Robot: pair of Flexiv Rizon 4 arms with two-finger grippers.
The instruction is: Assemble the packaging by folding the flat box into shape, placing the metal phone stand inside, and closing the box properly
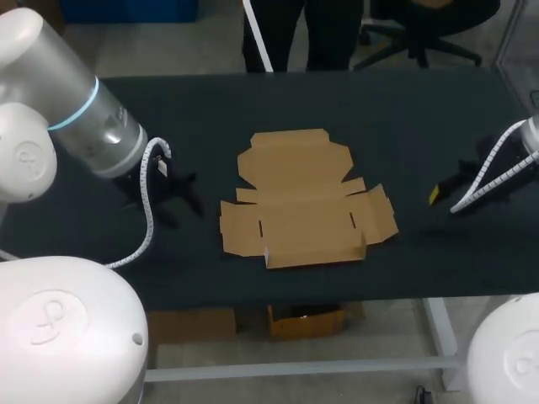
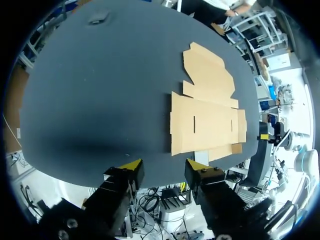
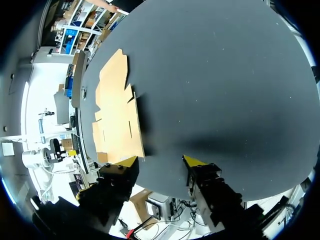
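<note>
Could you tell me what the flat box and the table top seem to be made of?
The flat box looks like plain brown cardboard, matt and unprinted, with cut flaps, slots and crease lines. The table top seems covered in a dark matt sheet, perhaps cloth or rubber; it shows no glare, and I cannot tell which.

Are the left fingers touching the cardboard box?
No, the left fingers hang open over the table, apart from the flat box.

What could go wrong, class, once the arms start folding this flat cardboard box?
Unfolded on the dark table near its front edge, the flat brown cardboard box blank may slide off when the open left end effector or right end effector pries a flap. A grey object, likely the phone stand, is in view.
</note>
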